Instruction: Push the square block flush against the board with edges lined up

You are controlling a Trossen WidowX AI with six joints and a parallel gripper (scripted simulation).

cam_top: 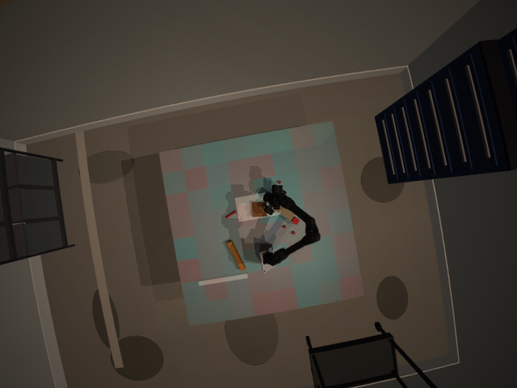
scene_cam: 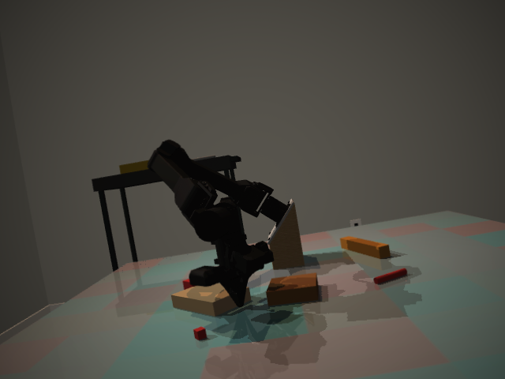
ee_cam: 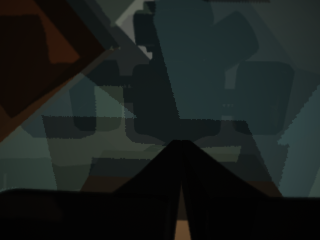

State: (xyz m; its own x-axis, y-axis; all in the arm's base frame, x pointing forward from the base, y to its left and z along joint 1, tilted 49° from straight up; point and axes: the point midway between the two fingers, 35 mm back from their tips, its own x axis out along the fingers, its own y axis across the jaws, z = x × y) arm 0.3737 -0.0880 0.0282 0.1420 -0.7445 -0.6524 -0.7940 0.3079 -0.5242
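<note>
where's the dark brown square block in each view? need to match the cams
Top: dark brown square block at picture centre, just left of the shut gripper.
Exterior: lower centre, right of the gripper tip, with a gap between them.
Wrist: upper left corner, cut off by the frame edge.
Shared landmark: the shut gripper; in the wrist view its fingertips meet at bottom centre, with the block up and to the left.
</note>
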